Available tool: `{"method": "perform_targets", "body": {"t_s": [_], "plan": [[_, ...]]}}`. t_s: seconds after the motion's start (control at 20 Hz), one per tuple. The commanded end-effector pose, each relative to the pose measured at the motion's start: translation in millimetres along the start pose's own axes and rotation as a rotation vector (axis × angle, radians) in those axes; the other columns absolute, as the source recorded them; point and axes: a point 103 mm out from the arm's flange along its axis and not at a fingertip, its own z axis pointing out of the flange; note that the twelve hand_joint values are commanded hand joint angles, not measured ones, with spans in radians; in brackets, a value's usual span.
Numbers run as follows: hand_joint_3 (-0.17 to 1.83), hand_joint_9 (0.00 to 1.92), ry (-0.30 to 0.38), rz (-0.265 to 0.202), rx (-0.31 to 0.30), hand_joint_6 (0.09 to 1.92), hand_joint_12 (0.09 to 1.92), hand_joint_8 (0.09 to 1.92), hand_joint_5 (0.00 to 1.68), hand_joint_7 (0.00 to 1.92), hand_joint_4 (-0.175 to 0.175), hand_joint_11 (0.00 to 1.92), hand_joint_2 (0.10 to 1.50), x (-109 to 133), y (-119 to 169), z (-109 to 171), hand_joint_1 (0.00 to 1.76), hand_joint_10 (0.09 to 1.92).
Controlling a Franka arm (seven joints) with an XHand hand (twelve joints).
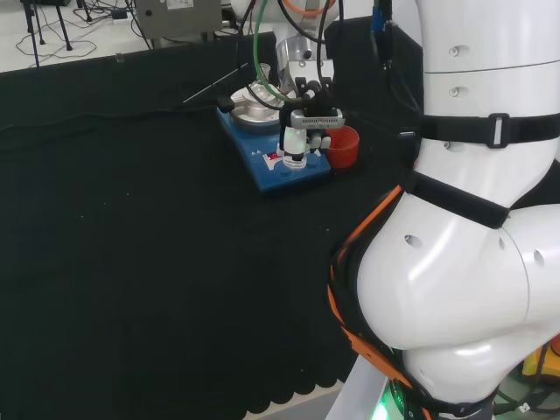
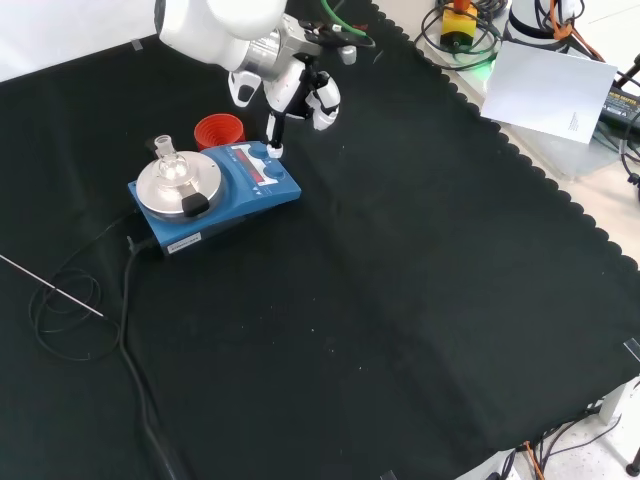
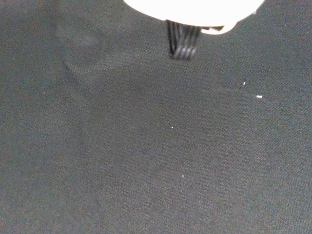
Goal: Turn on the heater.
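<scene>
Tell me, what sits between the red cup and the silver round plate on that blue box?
Front view: a small clear glass flask stands on the heater's silver plate, on the side toward the red ring.

Even bright light; wrist view soft, hand (image 3: pixel 195 9) overexposed.

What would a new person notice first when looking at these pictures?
Probably the blue heater on the black cloth, with a round metal plate and a small glass vessel on top. The hand reaches down to the heater's front panel, one finger at its corner. A red ring stand sits just behind the heater in the front view.
</scene>
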Motion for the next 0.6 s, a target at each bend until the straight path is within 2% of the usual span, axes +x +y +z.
{"method": "perform_targets", "body": {"t_s": [0.05,0.6], "plan": [[1.07,1.82,-0.006,0.001,0.009,0.09,1.56,1.44,0.35,1.75,-0.041,1.69,0.63,1,6,1,1.45,1.46],[1.07,1.82,-0.002,0.005,0.028,0.09,1.56,1.45,0.36,1.74,-0.04,1.69,0.63,-5,20,-1,1.45,1.47]]}}
